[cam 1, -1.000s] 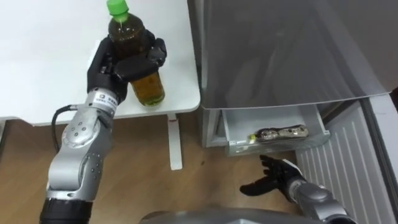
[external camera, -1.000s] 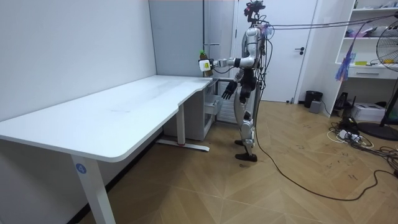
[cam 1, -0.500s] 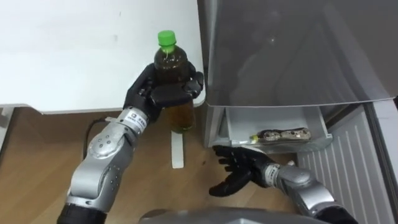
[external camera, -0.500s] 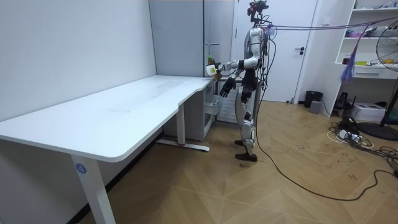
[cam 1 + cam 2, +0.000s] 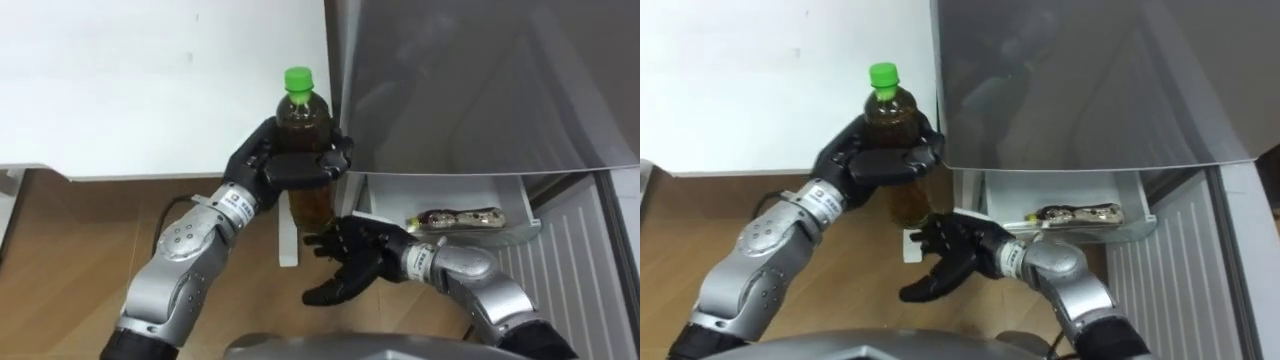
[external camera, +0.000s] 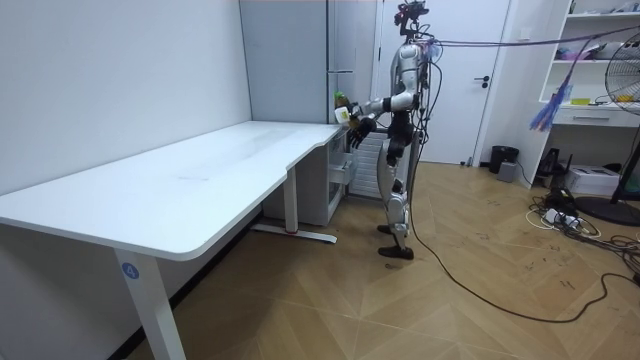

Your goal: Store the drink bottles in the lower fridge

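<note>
A bottle of brown tea with a green cap (image 5: 305, 150) (image 5: 892, 135) is held upright in the air, at the white table's front right corner and beside the grey fridge (image 5: 470, 80). My left hand (image 5: 285, 165) (image 5: 875, 160) is shut on its middle. My right hand (image 5: 352, 262) (image 5: 945, 258) is open just below the bottle's base, palm down, fingers spread. The lower fridge drawer (image 5: 445, 215) (image 5: 1060, 215) stands open with a small bottle inside. In the room view I stand at the table's far end by the fridge, the bottle (image 6: 342, 105) held out in front.
The white table (image 5: 150, 80) fills the upper left, its leg (image 5: 287, 235) below on the wooden floor. The fridge's grey top overhangs the open drawer. A ribbed white door panel (image 5: 575, 270) stands at the lower right.
My left hand has carried the bottle off the table toward the fridge. My right hand has risen from low near the floor to just under the bottle.
</note>
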Available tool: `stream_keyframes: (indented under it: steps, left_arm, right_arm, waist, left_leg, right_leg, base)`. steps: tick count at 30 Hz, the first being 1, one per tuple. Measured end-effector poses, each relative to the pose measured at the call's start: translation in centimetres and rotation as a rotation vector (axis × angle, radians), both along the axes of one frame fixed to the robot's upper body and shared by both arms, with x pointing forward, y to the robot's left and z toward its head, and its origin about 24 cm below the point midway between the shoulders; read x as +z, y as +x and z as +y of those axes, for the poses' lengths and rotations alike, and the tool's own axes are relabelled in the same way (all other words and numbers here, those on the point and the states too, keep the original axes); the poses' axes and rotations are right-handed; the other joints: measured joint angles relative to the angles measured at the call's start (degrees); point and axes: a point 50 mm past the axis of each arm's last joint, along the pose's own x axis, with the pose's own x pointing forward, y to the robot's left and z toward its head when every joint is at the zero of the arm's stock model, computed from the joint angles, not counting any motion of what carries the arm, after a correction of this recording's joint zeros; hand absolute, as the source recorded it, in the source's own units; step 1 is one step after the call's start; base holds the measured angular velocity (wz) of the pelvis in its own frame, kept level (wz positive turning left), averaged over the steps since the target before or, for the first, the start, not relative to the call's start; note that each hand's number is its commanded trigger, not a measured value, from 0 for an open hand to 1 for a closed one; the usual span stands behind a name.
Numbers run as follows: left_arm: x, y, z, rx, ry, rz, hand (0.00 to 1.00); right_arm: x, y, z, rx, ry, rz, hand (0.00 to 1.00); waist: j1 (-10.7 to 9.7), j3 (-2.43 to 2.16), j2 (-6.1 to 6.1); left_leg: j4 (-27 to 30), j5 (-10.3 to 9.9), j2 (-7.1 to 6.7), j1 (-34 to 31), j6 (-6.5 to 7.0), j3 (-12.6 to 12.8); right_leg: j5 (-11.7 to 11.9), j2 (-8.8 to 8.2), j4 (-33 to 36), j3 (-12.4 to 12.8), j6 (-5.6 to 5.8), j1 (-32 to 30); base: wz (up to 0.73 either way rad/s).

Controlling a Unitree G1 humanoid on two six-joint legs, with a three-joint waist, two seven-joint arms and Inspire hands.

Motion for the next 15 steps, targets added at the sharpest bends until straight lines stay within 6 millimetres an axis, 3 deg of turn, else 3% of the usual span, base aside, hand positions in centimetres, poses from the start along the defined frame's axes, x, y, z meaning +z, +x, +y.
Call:
stream_keyframes:
  steps: [6,15]
  left_arm:
    - [-0.8,-0.3,-0.2,-0.025,-0.009,0.030,1.00]
    - [-1.6,-0.6,-0.5,-0.039,-0.018,0.047,1.00]
  right_arm:
    - [-0.2,-0.4,-0.1,-0.014,0.036,0.068,0.00]
    - [-0.5,-0.7,-0.3,0.000,0.008,0.089,0.00]
  waist:
    - [0.4,0.57,-0.56]
    - [0.6,0.44,-0.74]
  left_leg:
    - [-0.1,0.0,-0.02,-0.3,0.01,0.2]
    - [0.1,0.0,-0.06,-1.0,-0.01,0.4]
  right_leg:
    - [0.0,0.03,0.1,0.2,-0.01,-0.1]
    - [-0.1,0.04,0.1,0.1,0.10,-0.8]
  base:
    - [0.01]
    - [0.00]
